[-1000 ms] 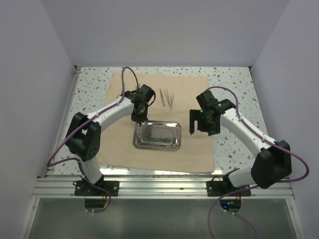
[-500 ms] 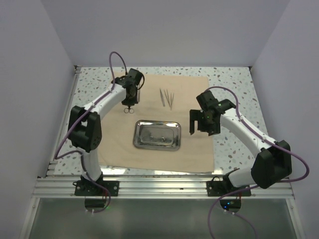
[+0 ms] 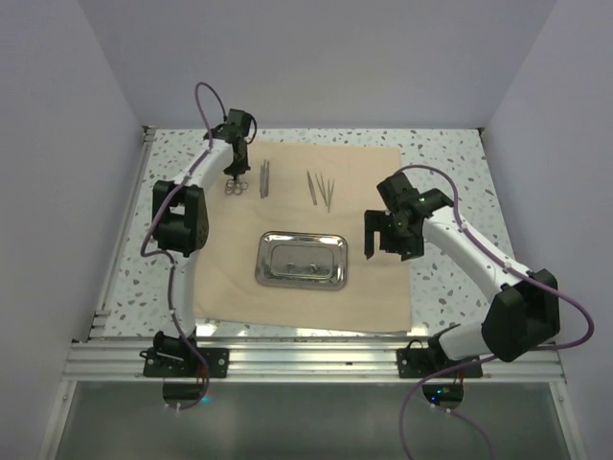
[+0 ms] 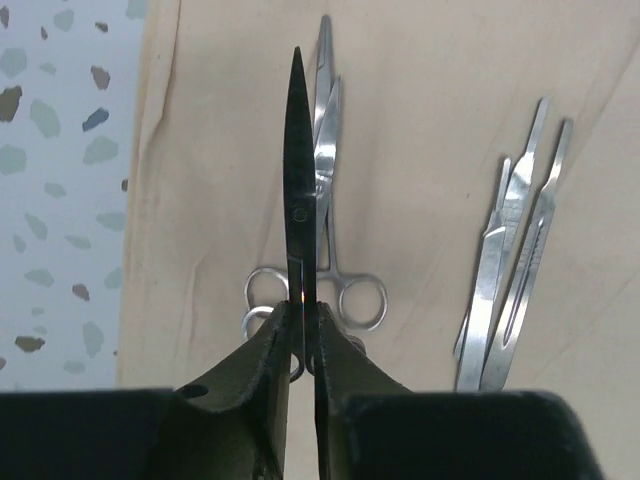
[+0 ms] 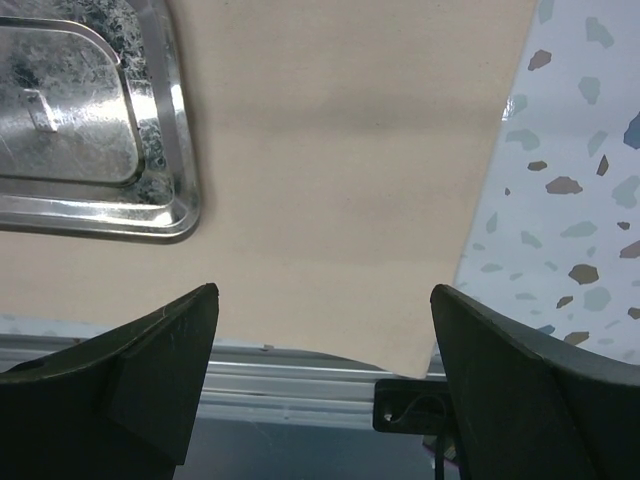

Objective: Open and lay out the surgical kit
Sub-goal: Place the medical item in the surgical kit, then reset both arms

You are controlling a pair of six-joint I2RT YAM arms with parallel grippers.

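Note:
The beige cloth wrap [image 3: 369, 287] lies spread flat on the table. The steel tray [image 3: 260, 273] sits at its middle. My left gripper [image 3: 235, 171] is over the cloth's far left part. In the left wrist view it [image 4: 302, 325] is shut on thin dark scissors [image 4: 297, 150], blade pointing away, just above a ring-handled clamp [image 4: 330, 190] lying on the cloth [image 4: 420, 100]. Flat silvery handles [image 4: 515, 260] lie to its right. More thin instruments [image 3: 321, 190] lie at the far middle. My right gripper [image 3: 387, 240] is open and empty, right of the tray [image 5: 170, 215].
The speckled tabletop [image 3: 450, 278] surrounds the cloth, and its bare strip [image 5: 580, 150] shows right of the cloth edge. The metal rail [image 3: 306, 359] runs along the near edge. White walls close in the left, right and back.
My left gripper has moved from the tray to the cloth's far left, carrying the scissors. The right arm has not moved.

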